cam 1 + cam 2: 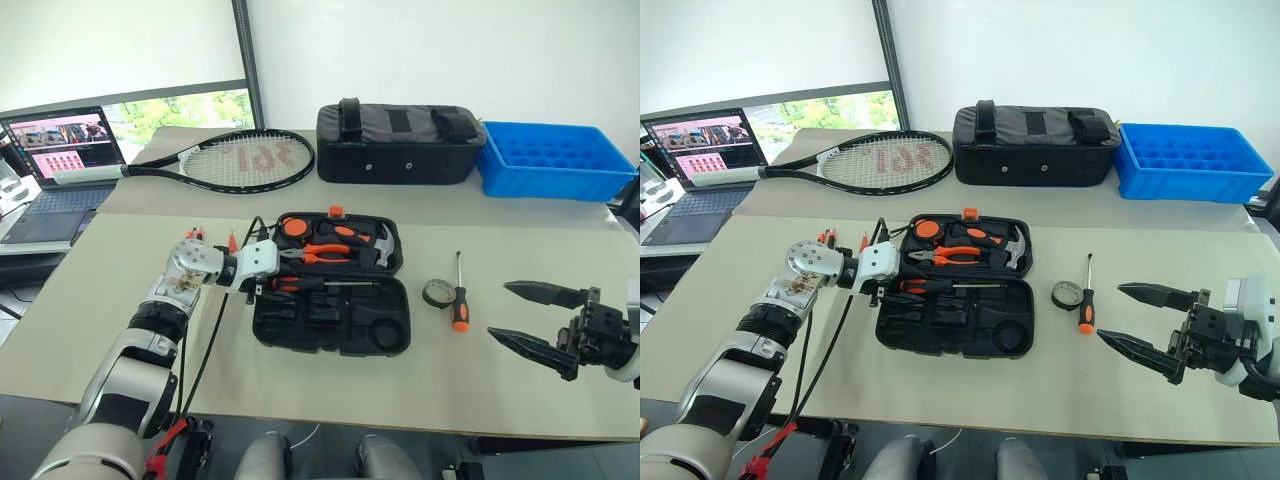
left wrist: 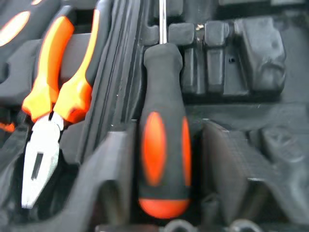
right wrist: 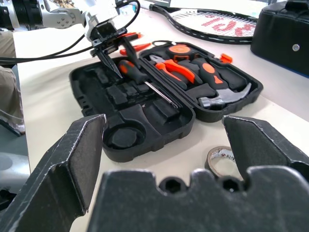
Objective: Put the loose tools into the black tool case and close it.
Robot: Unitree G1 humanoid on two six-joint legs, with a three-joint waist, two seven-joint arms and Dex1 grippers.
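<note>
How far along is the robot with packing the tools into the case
Partly done. One screwdriver already lies in the open black tool case, and the left hand has its fingers spread either side of the handle. Still loose on the table: the other screwdriver and the tape roll. The right hand hangs open beside them, holding nothing. The case is not yet closed.

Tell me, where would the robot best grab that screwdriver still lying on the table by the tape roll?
Probably the thick black-and-orange handle of the screwdriver, taken from above. It lies flat with its thin shaft pointing away from the robot, and the tape roll sits close on one side, so a downward approach by the open right gripper looks easiest.
</note>
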